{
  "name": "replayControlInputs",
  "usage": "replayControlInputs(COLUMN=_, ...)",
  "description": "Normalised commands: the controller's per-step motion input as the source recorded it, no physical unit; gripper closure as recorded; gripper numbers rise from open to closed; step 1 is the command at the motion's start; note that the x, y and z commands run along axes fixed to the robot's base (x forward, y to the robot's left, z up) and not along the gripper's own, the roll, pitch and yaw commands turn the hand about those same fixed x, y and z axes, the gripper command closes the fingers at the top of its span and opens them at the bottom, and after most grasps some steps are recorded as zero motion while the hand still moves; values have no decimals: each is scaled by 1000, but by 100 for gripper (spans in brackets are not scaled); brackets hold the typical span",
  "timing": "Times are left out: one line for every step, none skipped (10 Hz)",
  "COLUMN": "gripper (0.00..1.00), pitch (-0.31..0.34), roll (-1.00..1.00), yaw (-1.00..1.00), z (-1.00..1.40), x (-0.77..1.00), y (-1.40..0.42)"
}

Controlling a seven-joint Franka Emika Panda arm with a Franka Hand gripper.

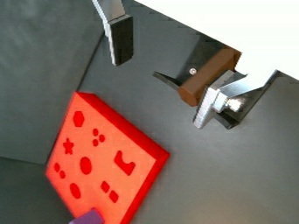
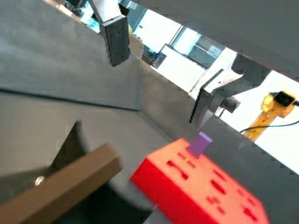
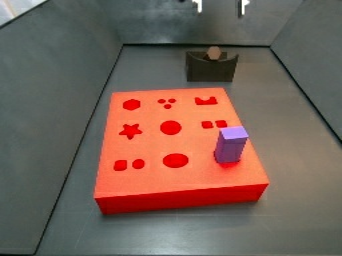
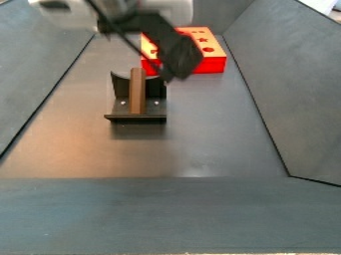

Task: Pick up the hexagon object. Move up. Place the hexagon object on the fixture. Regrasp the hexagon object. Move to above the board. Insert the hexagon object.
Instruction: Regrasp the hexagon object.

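The brown hexagon object rests on the dark fixture, apart from both fingers. In a side view it stands against the fixture's upright as a slim brown peg. From the opposite side, only its end shows above the fixture. My gripper is open and holds nothing. It hangs above and just behind the fixture. In a side view it is a blurred dark shape. The red board lies flat in front of the fixture.
A purple block stands upright on the board's right edge, also seen in a wrist view. Sloping grey walls close in the floor on both sides. A bare strip of floor separates the fixture from the board.
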Motion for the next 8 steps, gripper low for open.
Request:
replayControlInputs(gripper=0, pitch=54, roll=33, yaw=-10, z=283, x=-30, y=13)
replayControlInputs(gripper=0, pitch=57, roll=1000, yaw=5, z=505, x=-81, y=-672)
replayControlInputs(gripper=0, pitch=57, roll=1000, yaw=5, z=467, x=-71, y=-668)
replayControlInputs(gripper=0, pitch=42, roll=1000, yaw=4, z=283, x=-89, y=-459)
replayControlInputs(gripper=0, pitch=37, roll=1000, yaw=4, z=165, x=-93, y=-355)
replayControlInputs(gripper=0, pitch=33, roll=1000, yaw=3, z=72, x=-69, y=-193)
replayControlInputs(gripper=0, pitch=34, roll=1000, yaw=3, z=50, x=-35, y=-63)
replayControlInputs(gripper=0, pitch=32, roll=1000, yaw=3, z=16, x=-14, y=-31)
